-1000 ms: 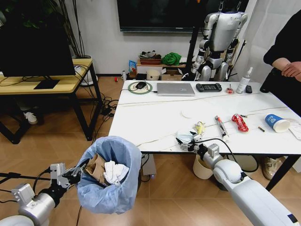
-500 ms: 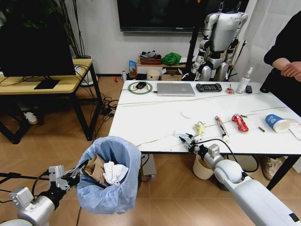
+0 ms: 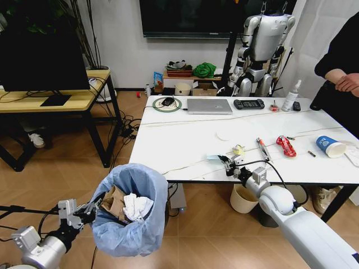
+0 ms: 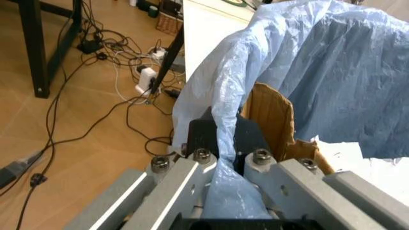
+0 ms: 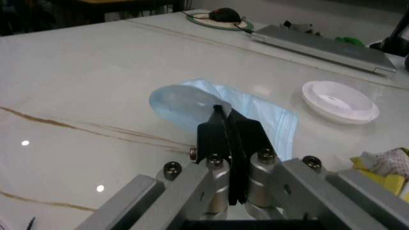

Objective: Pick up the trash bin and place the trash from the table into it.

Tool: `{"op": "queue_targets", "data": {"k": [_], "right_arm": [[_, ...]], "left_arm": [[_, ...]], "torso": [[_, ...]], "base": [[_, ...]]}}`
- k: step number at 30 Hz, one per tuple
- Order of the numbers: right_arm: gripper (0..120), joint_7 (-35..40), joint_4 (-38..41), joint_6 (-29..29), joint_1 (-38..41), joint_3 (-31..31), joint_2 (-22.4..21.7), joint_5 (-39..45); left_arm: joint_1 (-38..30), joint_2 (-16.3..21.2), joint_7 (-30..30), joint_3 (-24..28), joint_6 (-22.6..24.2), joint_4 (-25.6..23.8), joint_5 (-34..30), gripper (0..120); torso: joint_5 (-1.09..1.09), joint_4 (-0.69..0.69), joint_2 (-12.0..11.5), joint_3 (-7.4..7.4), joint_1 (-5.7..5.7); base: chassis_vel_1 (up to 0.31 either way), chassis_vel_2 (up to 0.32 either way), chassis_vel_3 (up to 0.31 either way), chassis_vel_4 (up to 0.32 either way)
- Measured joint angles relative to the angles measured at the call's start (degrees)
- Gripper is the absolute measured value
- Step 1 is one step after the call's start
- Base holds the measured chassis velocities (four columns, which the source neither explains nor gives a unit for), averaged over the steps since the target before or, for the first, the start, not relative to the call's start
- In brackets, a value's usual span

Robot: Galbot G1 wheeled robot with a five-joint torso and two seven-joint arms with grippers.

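Trash bin (image 3: pixel 132 210) with light-blue bag liner hangs off the floor at lower left of the head view, just beside the table's (image 3: pixel 185 140) near-left corner, below the tabletop. Left pincer (image 3: pixel 85 211) clamps the bin's rim; left wrist view shows its fingers (image 4: pixel 203 136) pinched on the bag edge (image 4: pixel 225 143), one inside, one outside. Brown cardboard (image 3: pixel 114 202) and crumpled white wrappers (image 3: pixel 134 206) sit inside the bin.

Right pincer (image 3: pixel 229 163) is over the table near the front edge, jaws pressed together with a thin pale-blue piece between them. Right wrist view: fingertips (image 5: pixel 214 132) pinching a pale-blue piece of litter (image 5: pixel 191 103). Yellow-white scrap (image 3: pixel 239 150) lies just beside the pincer. Farther right on the table: white tube (image 3: pixel 263 148), red wrapper (image 3: pixel 286 145), blue paper cup (image 3: pixel 329 146) on its side. Small white lid (image 5: pixel 338 100) beyond the blue piece. Laptop (image 3: pixel 209 106) at the far edge.
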Motion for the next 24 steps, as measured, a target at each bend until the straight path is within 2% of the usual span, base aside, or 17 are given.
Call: {"op": "queue_targets", "data": {"k": [6,12,14,17,19,24], "right_arm": [[0,-1.6,8.6,1.5,-0.1,0.3,-0.8,6.2],[0,-3.1,16.3,3.1,1.3,-3.0,-1.2,13.9],[0,-3.9,21.0,4.3,3.9,-7.6,-1.3,19.7],[0,-5.0,23.9,5.7,9.0,-15.5,-1.2,24.3],[0,-5.2,24.1,5.8,10.4,-17.4,-1.1,24.9],[0,-6.0,22.0,6.2,17.5,-29.1,1.0,25.6]], "left_arm": [[0.3,-0.5,0.0,-0.3,-0.1,-0.1,0.1,0],[0.6,-0.8,0.0,-0.5,-0.1,-0.2,0.2,0],[0.7,-1.1,0.0,-0.6,-0.1,-0.4,0.2,0],[0.9,-1.2,-0.3,-0.5,0.2,-0.5,-0.6,0],[1.0,-1.2,-0.4,-0.4,0.3,-0.4,-0.7,0],[1.1,-1.1,-0.6,-0.5,0.7,-0.1,-1.1,0]], "torso": [[0.00,0.01,0.0,0.00,0.00],[0.00,0.01,0.0,0.00,-0.01],[-0.02,0.01,0.0,0.00,-0.01],[-0.02,0.02,0.0,0.00,-0.01],[-0.02,0.00,0.0,0.00,-0.01],[-0.03,0.02,0.0,0.00,-0.01]], "base": [[0.000,0.000,0.000,0.000],[0.000,0.000,0.000,0.000],[0.000,0.000,0.000,0.000],[0.000,0.000,0.000,0.000],[0.000,0.000,0.000,0.000],[0.000,0.000,0.000,0.000]]}}
